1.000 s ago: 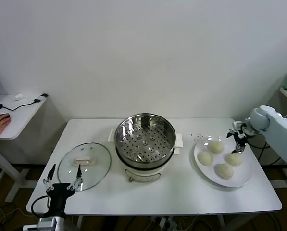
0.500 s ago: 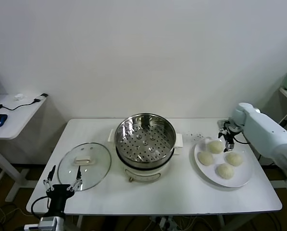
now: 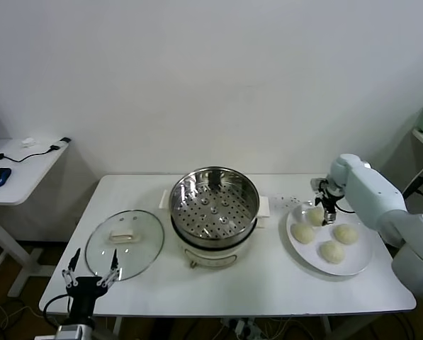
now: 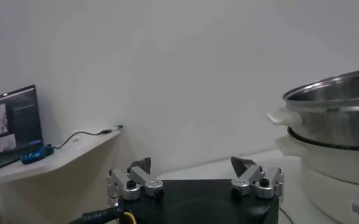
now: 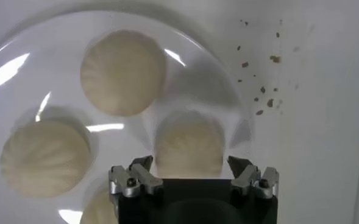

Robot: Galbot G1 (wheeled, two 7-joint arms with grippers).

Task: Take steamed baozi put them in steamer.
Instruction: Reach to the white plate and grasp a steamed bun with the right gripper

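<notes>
1. We found the left gripper (image 3: 91, 273) parked well above the near-left table edge, just in front of the glass lid (image 3: 124, 243); its fingers stood spread and held nothing.
2. Four steamed baozi lay on the white plate (image 3: 356, 263) at the table's right, with none in the steamer (image 3: 213, 202), which stood uncovered at centre, its perforated tray bare.
3. The right gripper (image 5: 193, 171) hovered over the far-left baozi (image 5: 189, 148), fingers wide apart, one on each side of the bun, gripping nothing.
4. We judged the buns light, soft and easily dented, with smooth, slightly tacky skin. Grip should fall across the widest part of the dome, low on its sides, with gentle closing force.
5. We judged the neighbouring baozi (image 5: 123, 72) close enough to be nudged by a careless descent.
6. Dark crumbs (image 5: 261, 91) lay on the table beyond the plate.
</notes>
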